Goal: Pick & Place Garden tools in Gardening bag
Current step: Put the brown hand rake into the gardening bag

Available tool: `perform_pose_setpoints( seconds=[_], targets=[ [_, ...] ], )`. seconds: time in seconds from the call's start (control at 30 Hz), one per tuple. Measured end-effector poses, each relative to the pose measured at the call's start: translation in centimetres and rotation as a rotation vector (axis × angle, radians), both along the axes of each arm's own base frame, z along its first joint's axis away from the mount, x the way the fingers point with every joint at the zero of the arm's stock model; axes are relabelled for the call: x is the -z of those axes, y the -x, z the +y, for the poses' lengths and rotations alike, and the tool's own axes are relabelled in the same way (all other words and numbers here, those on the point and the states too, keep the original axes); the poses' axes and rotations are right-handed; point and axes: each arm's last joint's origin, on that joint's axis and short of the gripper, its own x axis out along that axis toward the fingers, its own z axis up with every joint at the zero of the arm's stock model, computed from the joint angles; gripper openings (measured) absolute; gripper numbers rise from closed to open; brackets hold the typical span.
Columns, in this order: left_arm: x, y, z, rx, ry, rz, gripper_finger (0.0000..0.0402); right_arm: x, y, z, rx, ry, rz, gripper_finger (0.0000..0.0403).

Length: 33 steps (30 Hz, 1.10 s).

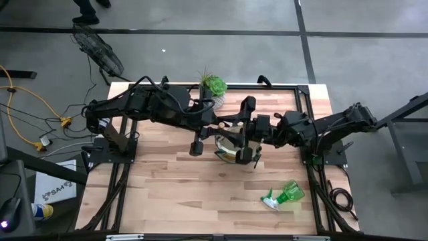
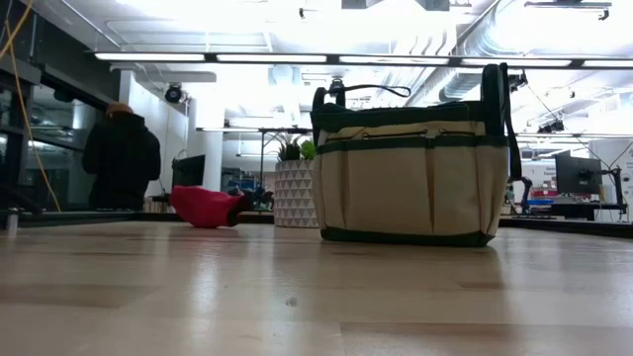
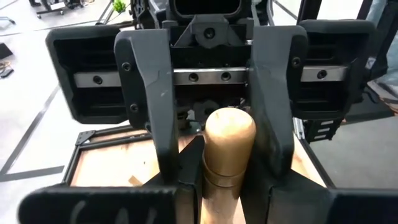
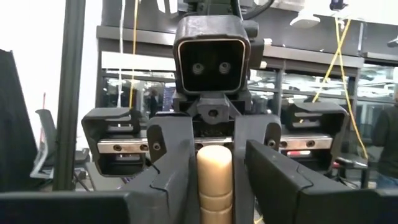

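Left gripper (image 1: 231, 127) and right gripper (image 1: 249, 130) met above the bag (image 1: 231, 148) at table centre — the left clamped on one wooden trowel handle (image 3: 229, 146), the right still closing around it. Spray bottle (image 1: 284, 195) lay near the right front edge. Risk: uneven release could tip the trowel outside the rim.

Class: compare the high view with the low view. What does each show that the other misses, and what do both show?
Only the high view shows both arms meeting over the bag, the left gripper and right gripper at a wooden handle, and the green spray bottle lying on the table. Only the low view shows the red glove, a person's upper body in the room behind, and the bag's side. Both show the bag and the potted succulent.
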Motion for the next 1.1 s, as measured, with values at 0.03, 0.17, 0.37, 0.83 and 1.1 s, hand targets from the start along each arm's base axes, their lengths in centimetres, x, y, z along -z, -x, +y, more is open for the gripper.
perform_pose_setpoints(
  seconds=[0.03, 0.17, 0.37, 0.83, 1.1],
  targets=[
    [0.02, -0.03, -0.02, 0.002, 0.000, 0.001, 0.0061, 0.04, -0.06, -0.05, -0.005, 0.003, 0.001, 0.0140],
    [0.35, -0.46, -0.08, 0.003, 0.000, 0.011, 0.0061, 0.15, -0.15, -0.12, -0.003, 0.007, 0.010, 0.0113],
    [0.59, -0.79, -0.15, 0.007, 0.005, 0.019, 0.0061, 0.39, -0.23, -0.06, -0.007, 0.021, 0.035, 0.0069],
    [0.57, -0.81, -0.16, 0.004, 0.024, 0.018, 0.0061, 0.59, -0.29, -0.09, -0.007, -0.013, 0.057, 0.0056],
    [0.64, -0.79, -0.16, 0.003, 0.021, 0.025, 0.0075, 0.61, -0.30, -0.08, -0.013, -0.035, 0.056, 0.0056]
  ],
)
